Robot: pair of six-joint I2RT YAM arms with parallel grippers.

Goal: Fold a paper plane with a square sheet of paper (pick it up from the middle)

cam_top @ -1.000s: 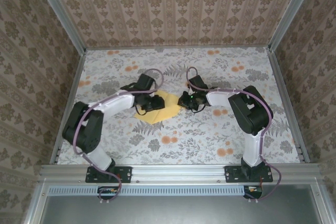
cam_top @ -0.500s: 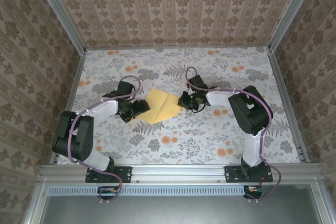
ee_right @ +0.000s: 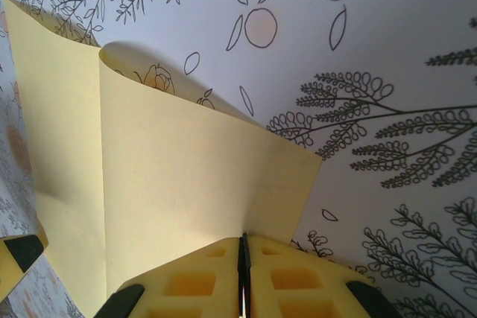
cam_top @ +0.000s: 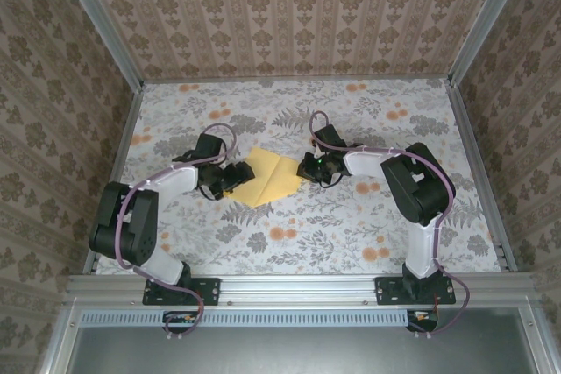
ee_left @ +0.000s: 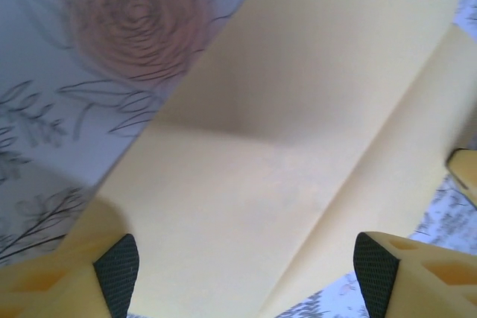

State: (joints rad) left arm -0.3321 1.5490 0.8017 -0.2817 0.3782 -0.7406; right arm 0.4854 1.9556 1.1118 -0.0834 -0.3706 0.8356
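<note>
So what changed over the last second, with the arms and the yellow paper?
The left gripper, which sat over the pale-yellow square sheet of paper, came off it, opened its jaws and drew back to the left. It then edged in again and now stands open at the sheet's left edge. The right gripper stayed shut on the sheet's right corner, and the creased sheet kept its place.

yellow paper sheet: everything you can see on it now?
The square sheet of paper is thin, plain pale yellow, unprinted, with one straight crease across its middle. It lies cornerwise on the floral table, partly lifted and curved. The shut right tool pinches it near its right corner; the open left tool straddles the opposite side.
</note>
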